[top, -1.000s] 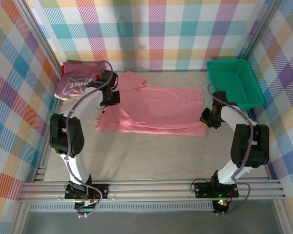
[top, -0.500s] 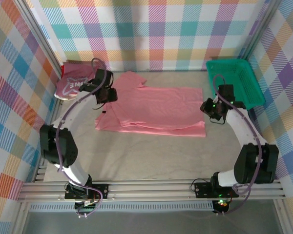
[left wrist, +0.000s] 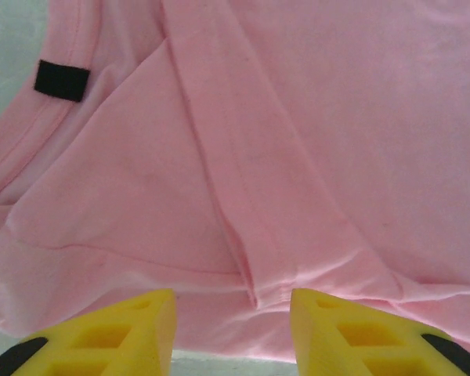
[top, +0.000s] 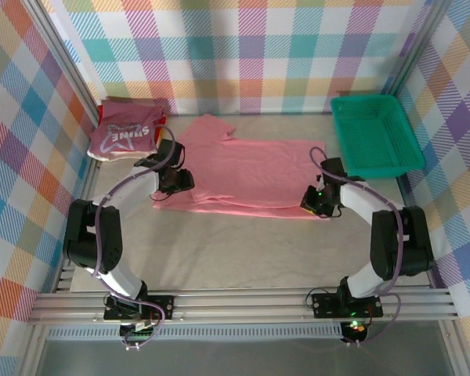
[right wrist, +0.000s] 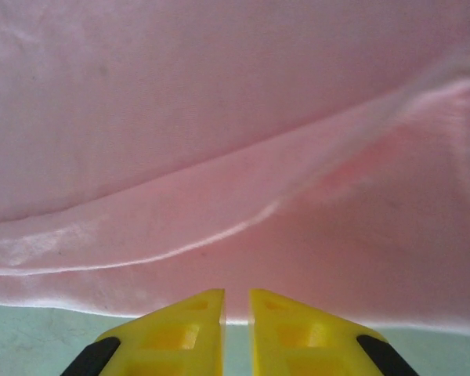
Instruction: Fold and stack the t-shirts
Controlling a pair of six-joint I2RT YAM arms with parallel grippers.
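Overhead rear view; wrist cameras close over the same t-shirt (top: 251, 176)

The spread t-shirt (top: 251, 176) is plain salmon-pink with a small black neck tag (left wrist: 61, 80). The folded t-shirt (top: 124, 137) is dark pink with white lettering. The surface (top: 243, 251) is pale grey-beige, the mesh basket (top: 374, 133) green, and the walls (top: 243, 55) pastel plaid. The left gripper (left wrist: 231, 333) and right gripper (right wrist: 236, 329) have yellow jaws.
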